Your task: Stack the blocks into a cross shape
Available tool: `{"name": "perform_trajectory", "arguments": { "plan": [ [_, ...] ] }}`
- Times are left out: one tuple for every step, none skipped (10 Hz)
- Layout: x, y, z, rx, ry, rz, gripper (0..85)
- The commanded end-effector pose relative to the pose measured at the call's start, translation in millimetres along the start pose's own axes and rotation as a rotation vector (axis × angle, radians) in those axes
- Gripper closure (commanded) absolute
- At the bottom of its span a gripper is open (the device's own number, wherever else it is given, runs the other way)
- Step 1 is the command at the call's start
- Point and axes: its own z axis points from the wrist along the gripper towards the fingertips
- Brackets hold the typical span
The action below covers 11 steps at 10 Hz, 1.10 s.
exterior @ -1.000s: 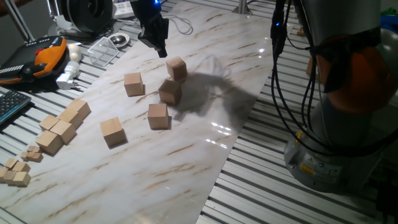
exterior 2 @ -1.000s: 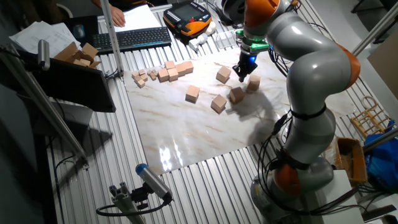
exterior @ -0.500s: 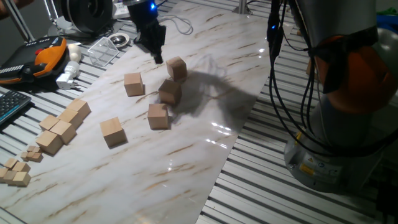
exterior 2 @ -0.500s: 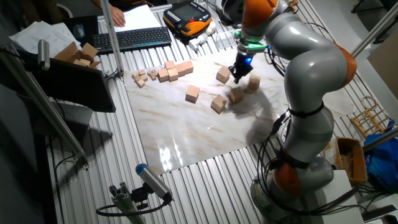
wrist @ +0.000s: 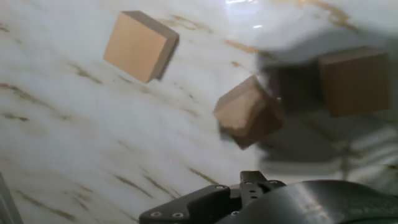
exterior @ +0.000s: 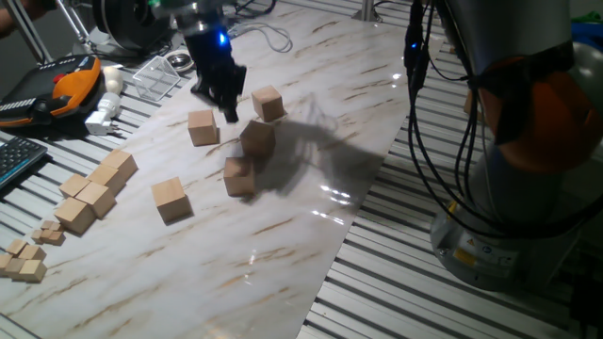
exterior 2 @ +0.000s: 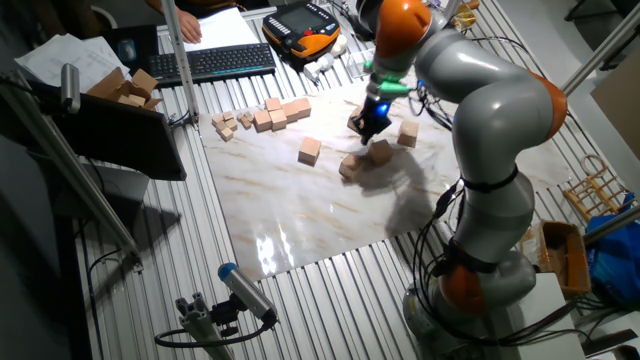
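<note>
The gripper [exterior: 226,105] is being seen as a dark, motion-blurred shape in both fixed views, and its fingers are not being shown clearly in the hand view, where only a dark part of the hand is showing along the bottom edge; the fingers are together. Nothing is being seen held between them.

Five blocks are being counted on the marble sheet [exterior: 311,217] of the desk [exterior: 443,301]. In one fixed view the gripper is hanging between the left block [exterior: 202,127] and the far block [exterior: 268,104], well above the sheet. The middle block [exterior: 257,139] is lying near the far block, and the near block [exterior: 239,176] is lying just below it, partly darkened by the arm's shadow. The fifth block [exterior: 171,199] is lying well apart, toward the front left.

In the hand view only three blocks are being shown: one in light at the upper left, one in shadow at the centre, turned corner-on, and one blurred at the right.

At the left edge a row of joined cubes [exterior: 94,191] and some small cubelets [exterior: 26,259] are also lying on the sheet.
</note>
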Motion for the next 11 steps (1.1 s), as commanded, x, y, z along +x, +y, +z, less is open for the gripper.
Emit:
{"name": "perform_trajectory", "arguments": {
  "plan": [
    [1.5,23.5,9.9,-0.009,-0.004,0.020,85.0],
    [-0.5,27.5,13.2,-0.002,-0.014,0.040,85.0],
    [-3.2,31.6,14.8,0.023,-0.024,0.056,85.0],
    [-6.0,34.8,16.6,0.048,-0.029,0.063,85.0],
    [-10.1,35.9,20.5,0.053,-0.027,0.069,85.0],
    [-12.2,35.7,23.9,0.063,-0.029,0.066,85.0],
    [-14.2,36.9,28.5,0.089,-0.034,0.064,85.0],
    [-15.3,39.1,34.9,0.110,-0.045,0.057,85.0],
    [-15.5,41.1,44.6,0.137,-0.058,0.034,85.0],
    [-15.2,42.2,50.9,0.150,-0.059,0.025,85.0],
    [-15.5,43.6,56.3,0.165,-0.061,0.017,85.0]
  ]
}}
